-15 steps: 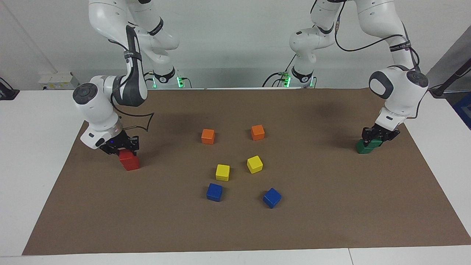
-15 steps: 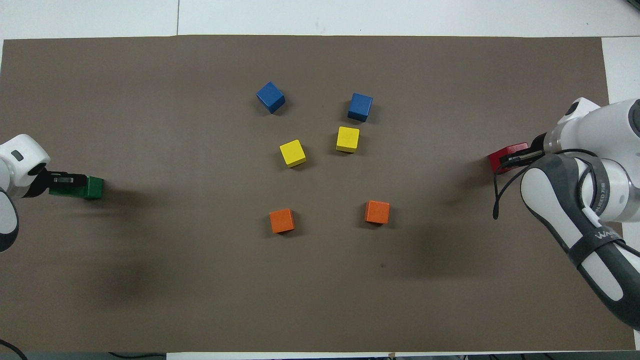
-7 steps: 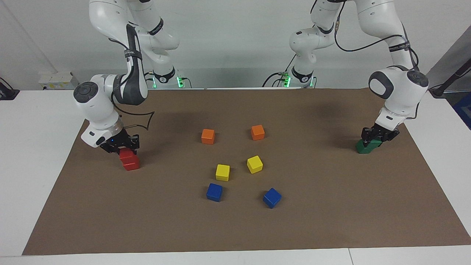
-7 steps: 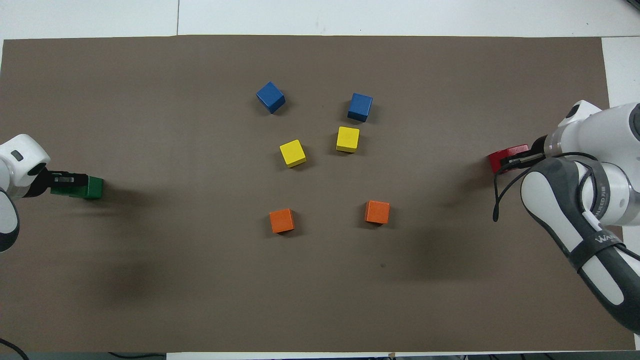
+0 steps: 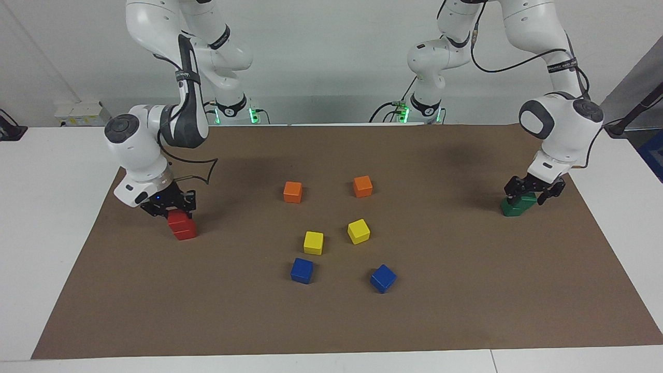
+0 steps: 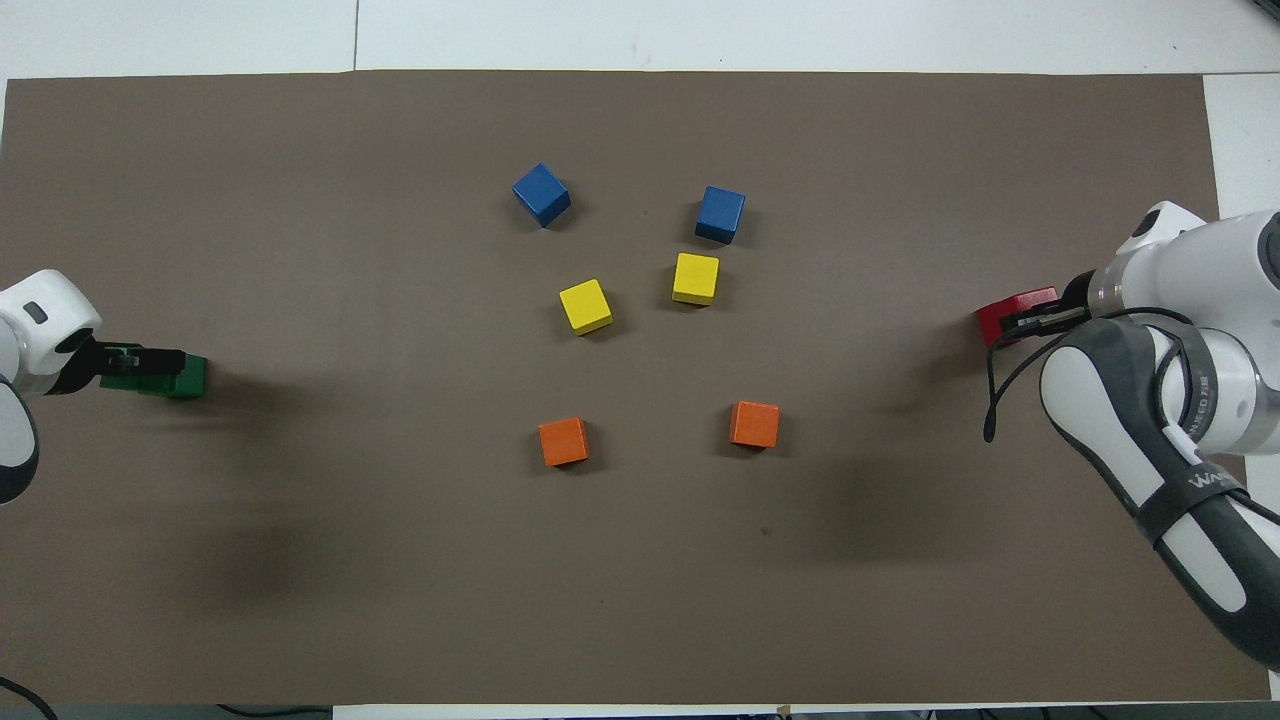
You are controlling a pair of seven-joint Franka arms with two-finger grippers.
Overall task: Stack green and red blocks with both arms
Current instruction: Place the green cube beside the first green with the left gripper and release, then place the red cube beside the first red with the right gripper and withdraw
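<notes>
Two red blocks are stacked near the mat's edge at the right arm's end: the upper red block (image 5: pixel 177 218) (image 6: pixel 1020 303) rests on the lower one (image 5: pixel 185 232). My right gripper (image 5: pixel 173 210) (image 6: pixel 1030 319) is shut on the upper red block. At the left arm's end, a green block (image 5: pixel 527 199) lies on another green block (image 5: pixel 512 209) (image 6: pixel 188 376), slightly offset. My left gripper (image 5: pixel 528 197) (image 6: pixel 150 364) stands open astride the upper green block, its fingers apart from the block's sides.
On the middle of the brown mat (image 5: pixel 466 290) lie two orange cubes (image 5: pixel 292 191) (image 5: pixel 362 186), two yellow cubes (image 5: pixel 313 242) (image 5: pixel 358 231) and two blue cubes (image 5: pixel 301 270) (image 5: pixel 383 278). White tabletop surrounds the mat.
My left gripper has opened and let go of the upper green block, which stays on the lower one. The right gripper has stayed shut on the upper red block.
</notes>
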